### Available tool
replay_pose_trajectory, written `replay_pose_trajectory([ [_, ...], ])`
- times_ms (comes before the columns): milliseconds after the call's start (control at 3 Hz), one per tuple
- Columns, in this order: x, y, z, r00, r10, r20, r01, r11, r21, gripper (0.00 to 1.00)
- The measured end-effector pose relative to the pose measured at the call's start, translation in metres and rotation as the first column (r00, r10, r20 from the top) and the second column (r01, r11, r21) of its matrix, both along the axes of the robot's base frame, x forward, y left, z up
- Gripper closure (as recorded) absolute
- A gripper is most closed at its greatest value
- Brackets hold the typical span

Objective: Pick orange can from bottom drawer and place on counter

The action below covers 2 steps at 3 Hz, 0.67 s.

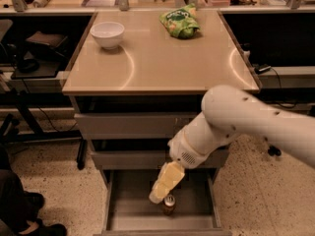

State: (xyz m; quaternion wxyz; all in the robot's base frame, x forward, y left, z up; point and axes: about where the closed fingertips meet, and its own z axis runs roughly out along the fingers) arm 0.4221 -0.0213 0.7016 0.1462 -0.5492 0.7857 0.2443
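The orange can (169, 205) stands upright on the grey floor of the open bottom drawer (133, 215), near its front middle. My gripper (158, 194) hangs from the white arm that reaches in from the right, its pale yellow fingers (165, 182) pointing down just above and left of the can's silver top. It holds nothing that I can see. The beige counter (162, 58) tops the cabinet above.
A white bowl (107, 34) sits at the counter's back left and a green snack bag (180, 22) at its back middle. Two upper grey drawers (128, 124) are shut. Dark side desks flank the cabinet. A person's dark shoes (29, 213) are at the lower left.
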Motion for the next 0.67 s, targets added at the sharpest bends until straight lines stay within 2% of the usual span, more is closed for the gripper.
replay_pose_trajectory([
  [333, 0.0139, 0.0035, -0.0135, 0.9980, -0.061, 0.014, 0.060, 0.998, 0.026, 0.00],
  [667, 0.0140, 0.0038, -0.0125, 0.9981, -0.060, 0.017, 0.059, 0.998, 0.026, 0.00],
])
